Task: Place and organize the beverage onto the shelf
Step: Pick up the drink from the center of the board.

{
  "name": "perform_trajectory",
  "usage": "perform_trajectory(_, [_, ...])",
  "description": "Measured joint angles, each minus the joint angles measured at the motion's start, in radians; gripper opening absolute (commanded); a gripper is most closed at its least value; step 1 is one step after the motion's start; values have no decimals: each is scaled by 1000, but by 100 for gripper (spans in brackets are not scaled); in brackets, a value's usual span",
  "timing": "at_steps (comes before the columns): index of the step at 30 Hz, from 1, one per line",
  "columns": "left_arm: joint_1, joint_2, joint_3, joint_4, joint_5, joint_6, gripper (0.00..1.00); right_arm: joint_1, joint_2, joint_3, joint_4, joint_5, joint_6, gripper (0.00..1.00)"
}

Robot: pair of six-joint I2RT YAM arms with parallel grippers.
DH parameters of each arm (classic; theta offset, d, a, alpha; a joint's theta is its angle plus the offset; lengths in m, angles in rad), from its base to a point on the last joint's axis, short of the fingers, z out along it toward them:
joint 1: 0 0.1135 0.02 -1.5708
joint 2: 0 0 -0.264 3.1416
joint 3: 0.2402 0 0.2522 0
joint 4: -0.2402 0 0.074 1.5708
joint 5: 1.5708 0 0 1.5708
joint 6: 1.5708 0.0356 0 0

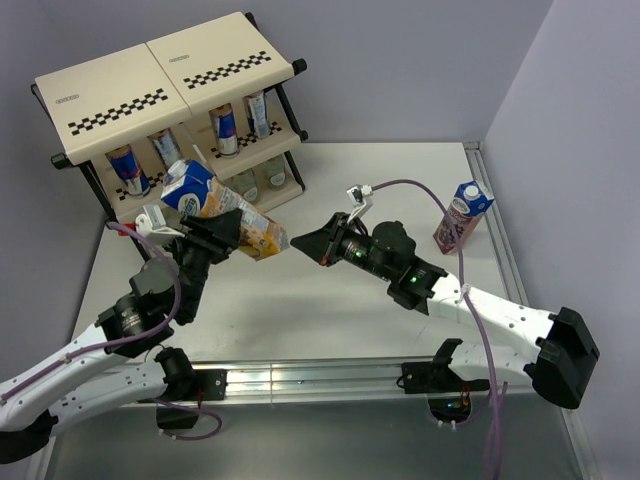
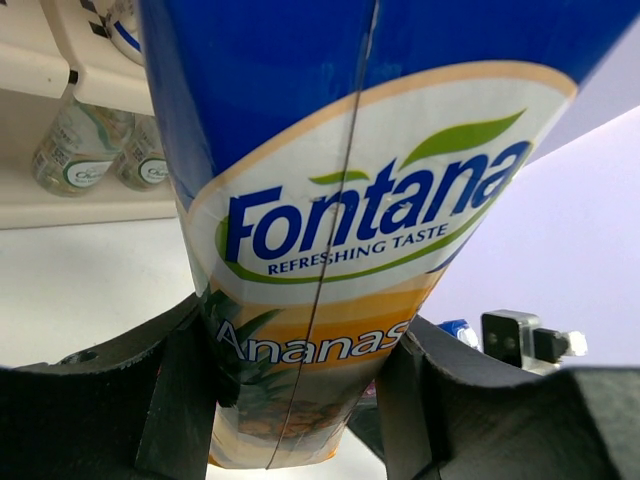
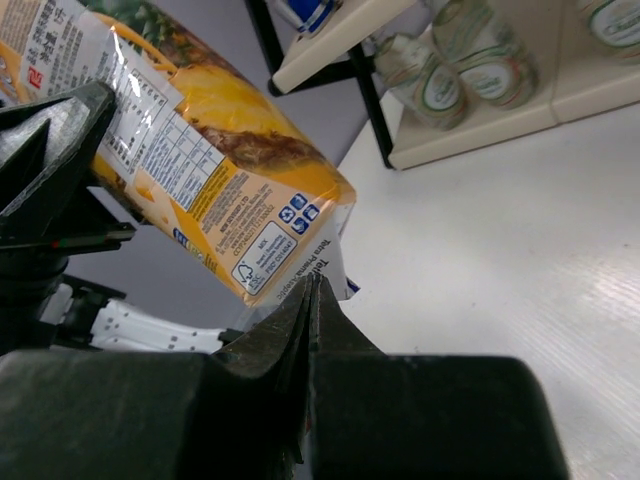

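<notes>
My left gripper (image 1: 225, 232) is shut on the lower part of the pineapple-yellow carton (image 1: 215, 205), held tilted in the air in front of the shelf (image 1: 150, 70). In the left wrist view its fingers (image 2: 175, 400) press both sides of the carton (image 2: 330, 200). My right gripper (image 1: 298, 243) is shut and holds nothing; its tip (image 3: 315, 290) sits just below the carton's bottom corner (image 3: 200, 170). Several slim cans (image 1: 225, 128) stand on the middle tier, and clear bottles (image 1: 272, 178) on the lowest. The grape-purple carton (image 1: 462, 213) stands upright at the table's far right.
The shelf's black frame leg (image 3: 365, 100) stands behind the pineapple-yellow carton. A metal rail (image 1: 320, 380) runs along the table's near edge. The table's right edge (image 1: 500, 250) lies just past the purple carton, next to the wall.
</notes>
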Motion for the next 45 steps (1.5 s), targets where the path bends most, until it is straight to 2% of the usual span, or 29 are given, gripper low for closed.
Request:
perform_trajectory(5, [-1,2,4,0,8,18,0,0,-17,31,-62,47,-28,0])
perform_trajectory(14, [-2,2,4,5,12,19,0,3,13,47,-87,32,-17,0])
perform_trajectory(26, [-2,20,4,26,23,20,0,15,55,47,-70,3,4,0])
perform_trajectory(36, [10,48,-47,90,18,-48,0,8,74,62,-91,3,0,0])
perform_trajectory(45, [21,53,-60,137,-6,-82,0,-23,86,59,-14,-49,11,0])
